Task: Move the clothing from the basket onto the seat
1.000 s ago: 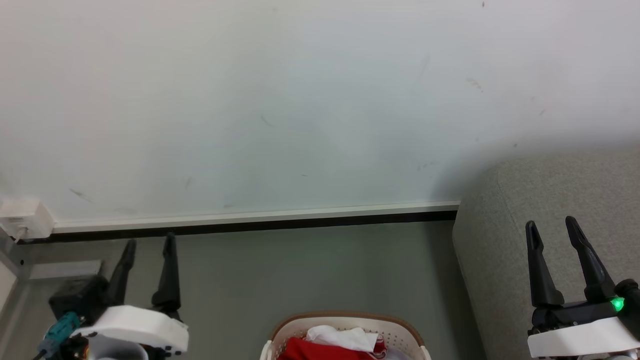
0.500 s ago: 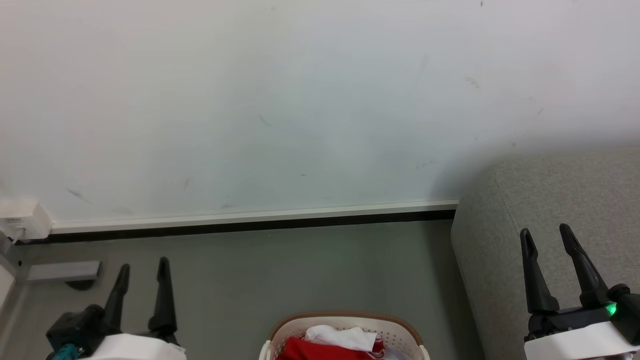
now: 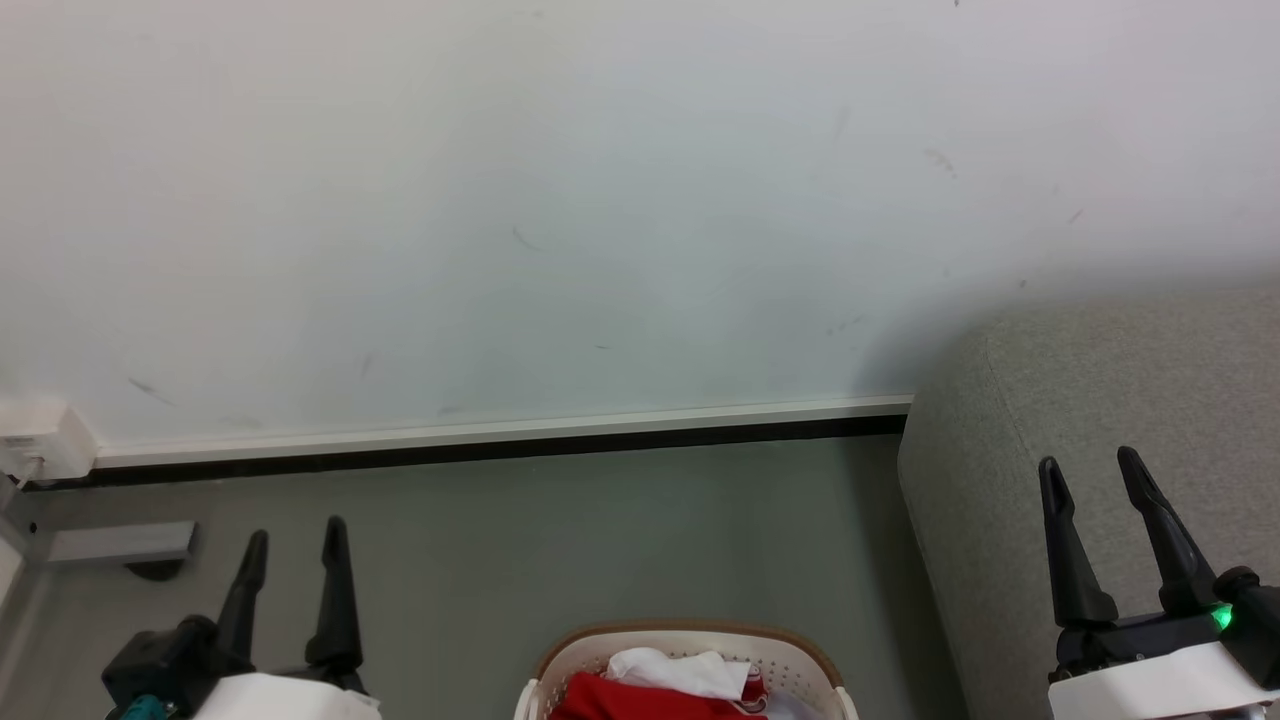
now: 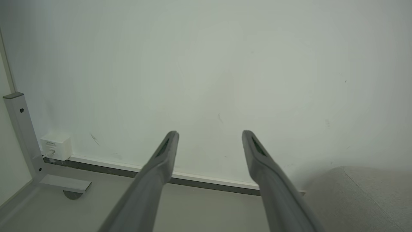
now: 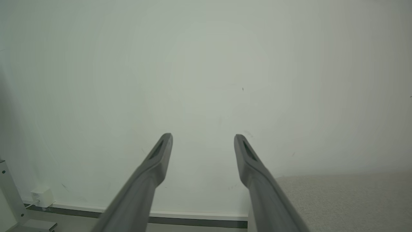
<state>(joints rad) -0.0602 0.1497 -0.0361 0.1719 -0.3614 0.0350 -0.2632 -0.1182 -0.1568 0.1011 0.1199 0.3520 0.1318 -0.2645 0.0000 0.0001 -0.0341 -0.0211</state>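
Note:
The white perforated basket [image 3: 800,672] with a brown rim sits at the bottom centre of the head view, cut off by the frame edge. Red clothing [image 3: 620,698] with a white part bunched on top lies inside it. The light-grey seat [image 3: 1100,400] fills the right side, and its rounded corner shows as well [image 4: 360,193] [image 5: 338,199]. My left gripper [image 3: 296,538] is open at the lower left, over the floor and well left of the basket. My right gripper [image 3: 1090,465] is open at the lower right, in front of the seat. Both hold nothing [image 4: 209,133] [image 5: 202,137].
A pale wall with a white baseboard [image 3: 500,435] runs behind the grey floor [image 3: 600,530]. A white socket box [image 3: 40,440] and a grey metal frame foot [image 3: 120,545] stand at the far left.
My left gripper has dropped lower in the head view, its tips no longer reaching the baseboard. The right gripper sank slightly. The head camera has shifted a little.

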